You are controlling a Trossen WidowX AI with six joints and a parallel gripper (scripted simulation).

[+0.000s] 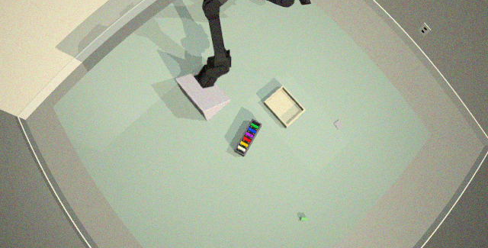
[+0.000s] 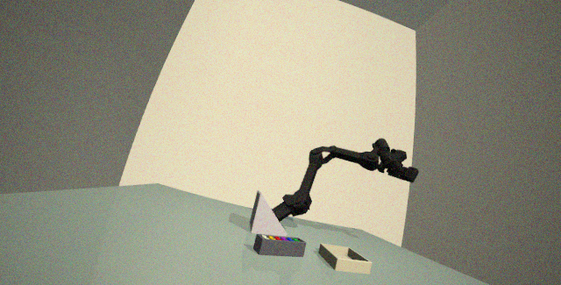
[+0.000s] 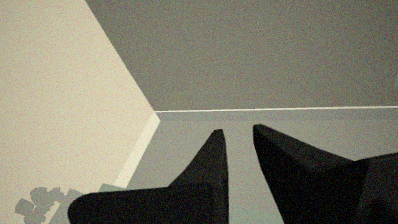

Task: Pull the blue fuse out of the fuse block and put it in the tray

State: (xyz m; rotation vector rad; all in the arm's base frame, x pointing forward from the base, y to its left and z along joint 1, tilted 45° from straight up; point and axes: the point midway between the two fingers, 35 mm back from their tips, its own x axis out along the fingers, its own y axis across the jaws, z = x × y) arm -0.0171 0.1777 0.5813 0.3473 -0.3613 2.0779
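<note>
Room: pale green table (image 1: 152,172) is filling the middle of the top view, with a cream wall panel and grey walls standing behind it in the exterior view.
Arm: black arm (image 1: 217,38) is rising from beside a light wedge-shaped block (image 1: 203,95), bending at the elbow and reaching away toward the far edge of the table, well apart from the fuses.
Gripper: gripper (image 3: 239,137) is sitting high in the air with its fingers drawn close together and a narrow gap between them; nothing is lying in that gap in the wrist view, only wall and floor edge showing past the tips.
Fuse block: dark fuse block (image 1: 248,137) is lying on the table between the wedge and the tray, its long axis running diagonally in the top view, from lower left to upper right.
Blue fuse: blue fuse (image 1: 252,130) is sitting in the block, second from the upper-right end, just beside the green fuse (image 1: 255,126). Its long axis is crossing the block's long axis, parallel with the other fuses in the row. Which way its top is pointing is too small to tell.
Other fuses: purple, red, yellow and white ones are following in a row toward the lower-left end.
Tray: cream tray (image 1: 275,107) is resting on the table near the block's upper-right end, apart from it.
Stray items: small green piece (image 1: 303,218) is lying well apart near the lower edge of the table; small grey piece (image 1: 337,124) is lying to the right of the tray.
</note>
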